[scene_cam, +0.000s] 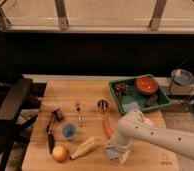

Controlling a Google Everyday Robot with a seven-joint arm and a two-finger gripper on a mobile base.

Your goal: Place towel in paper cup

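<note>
Down at the front edge of the wooden table (90, 95), the robot's gripper (116, 149) presses onto a crumpled pale towel (113, 154), with the 1 white arm (157, 134) sweeping in from the lower right and covering the wrist; whether the gripper has closed on the cloth cannot be told from this angle. A sliver of something yellow (125, 158) shows just beside the towel. An orange carrot (108, 127) lies just behind the gripper, and an ear of corn (83, 148) sits to its left, next to a round orange fruit (60, 153). The small blue paper cup (69, 131) stands upright further left, well apart from the towel, between a black-handled tool (52, 129) and the carrot. A fork (79, 114) and a small metal cup (102, 104) rest nearer the middle of the table. At the far right corner, a green tray (149, 108) holds a red bowl (146, 85) and a dark cluster (121, 90). A black chair (12, 102) stands at the table's left.
</note>
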